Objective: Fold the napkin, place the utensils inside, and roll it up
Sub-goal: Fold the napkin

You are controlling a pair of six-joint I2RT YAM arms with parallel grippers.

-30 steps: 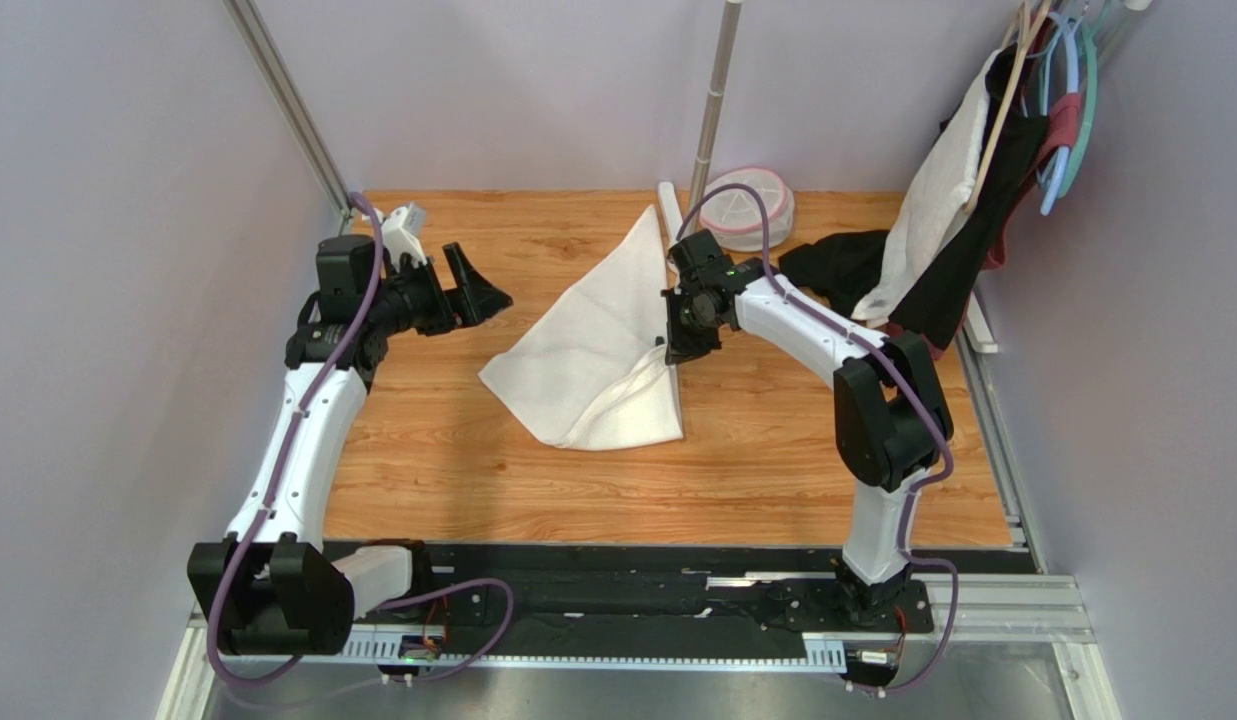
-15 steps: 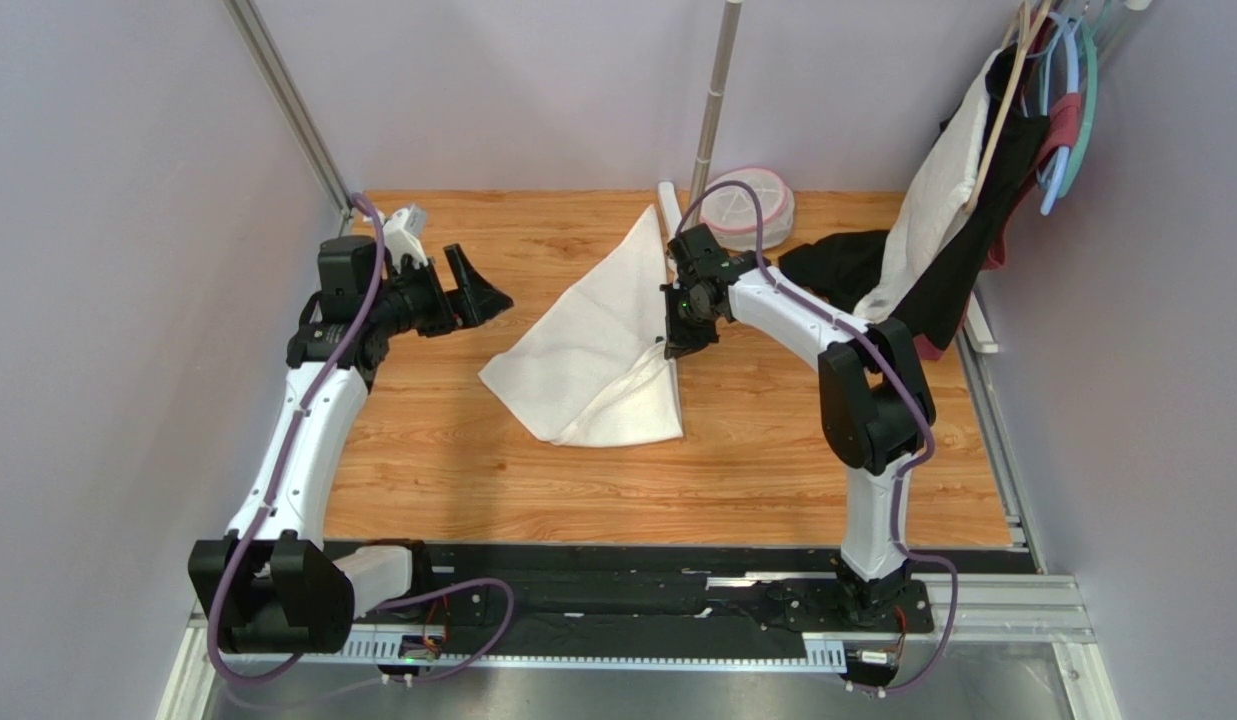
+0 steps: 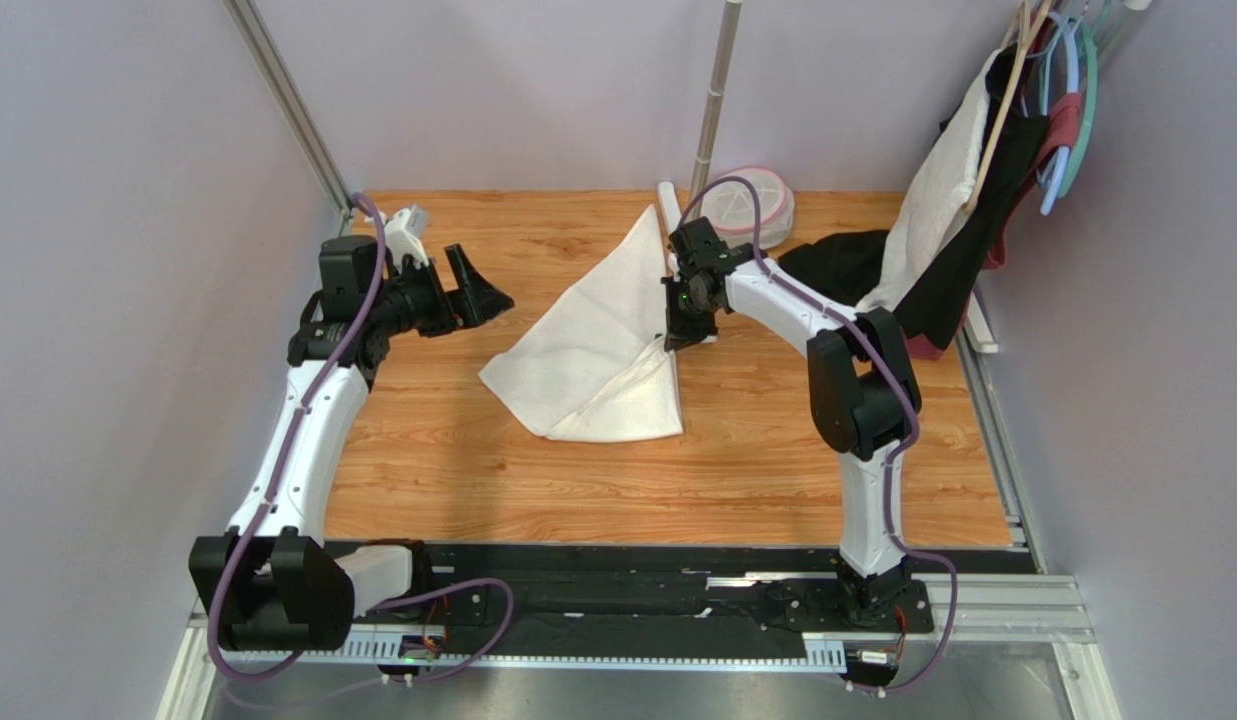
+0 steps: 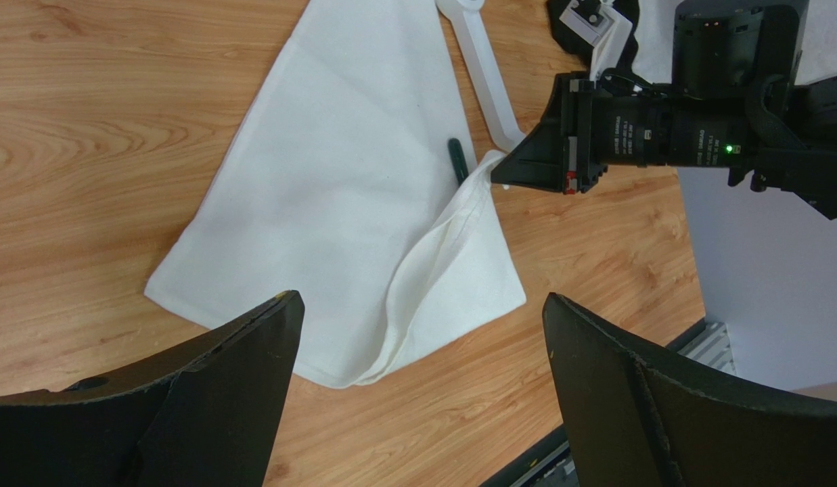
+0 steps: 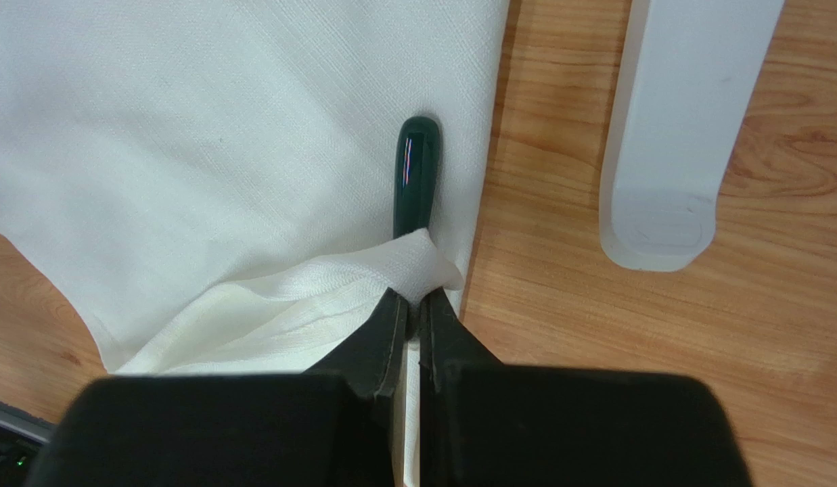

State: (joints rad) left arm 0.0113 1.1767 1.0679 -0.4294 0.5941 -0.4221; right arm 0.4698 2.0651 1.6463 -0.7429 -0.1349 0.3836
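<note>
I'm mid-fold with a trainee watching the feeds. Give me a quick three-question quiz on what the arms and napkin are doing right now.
1. What is the right gripper pinching?
2. True or false: the left gripper stands open, apart from the napkin.
3. The dark utensil handle lies: A) on bare wood; B) on the napkin, just beyond the pinched corner; C) between the left gripper's fingers.

Key: 1, a corner of the napkin; 2, true; 3, B.
</note>
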